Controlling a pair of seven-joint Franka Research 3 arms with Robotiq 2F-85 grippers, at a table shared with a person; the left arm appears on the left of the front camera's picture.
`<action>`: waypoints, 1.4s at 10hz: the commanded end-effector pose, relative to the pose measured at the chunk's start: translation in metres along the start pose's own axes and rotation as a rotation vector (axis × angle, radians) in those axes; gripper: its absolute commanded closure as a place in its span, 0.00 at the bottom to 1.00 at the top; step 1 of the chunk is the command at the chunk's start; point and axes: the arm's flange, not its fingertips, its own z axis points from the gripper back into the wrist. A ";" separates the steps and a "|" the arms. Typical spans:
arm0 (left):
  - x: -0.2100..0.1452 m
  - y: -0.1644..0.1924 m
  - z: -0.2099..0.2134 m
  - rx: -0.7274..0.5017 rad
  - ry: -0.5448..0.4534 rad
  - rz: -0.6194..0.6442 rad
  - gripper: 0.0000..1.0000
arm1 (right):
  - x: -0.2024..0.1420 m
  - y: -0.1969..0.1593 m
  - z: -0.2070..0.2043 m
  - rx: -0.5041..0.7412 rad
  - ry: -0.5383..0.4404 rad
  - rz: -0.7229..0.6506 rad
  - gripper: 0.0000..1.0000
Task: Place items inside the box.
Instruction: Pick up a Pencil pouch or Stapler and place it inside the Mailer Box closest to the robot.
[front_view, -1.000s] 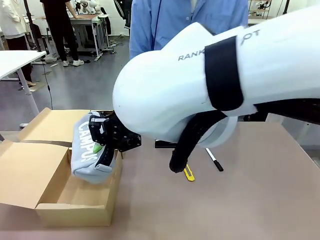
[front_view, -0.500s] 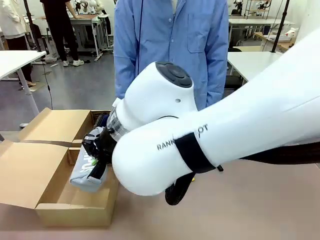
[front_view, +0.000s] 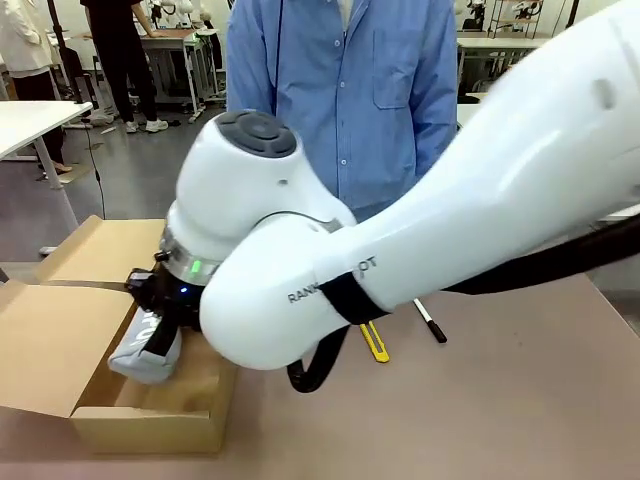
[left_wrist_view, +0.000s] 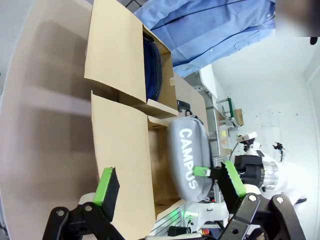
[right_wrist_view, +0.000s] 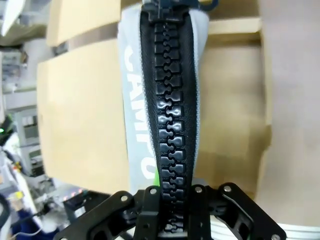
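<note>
We hold the grey pouch clenched in our right tool, its lower end seemingly inside the box; our left tool stands released, gripping nothing.

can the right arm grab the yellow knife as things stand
Probably not yet: its fingers are shut on the grey pouch at the box; the knife lies free on the table.
</note>
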 end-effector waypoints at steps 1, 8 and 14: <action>0.001 0.000 0.000 -0.021 -0.016 -0.020 0.00 | 0.000 0.036 -0.037 -0.039 0.011 -0.003 0.93; 0.001 0.000 0.000 -0.021 -0.016 -0.020 0.00 | -0.002 0.025 -0.069 -0.157 0.049 -0.024 0.93; 0.001 0.000 0.000 -0.021 -0.016 -0.020 0.00 | -0.008 0.023 -0.075 -0.158 0.085 -0.011 0.93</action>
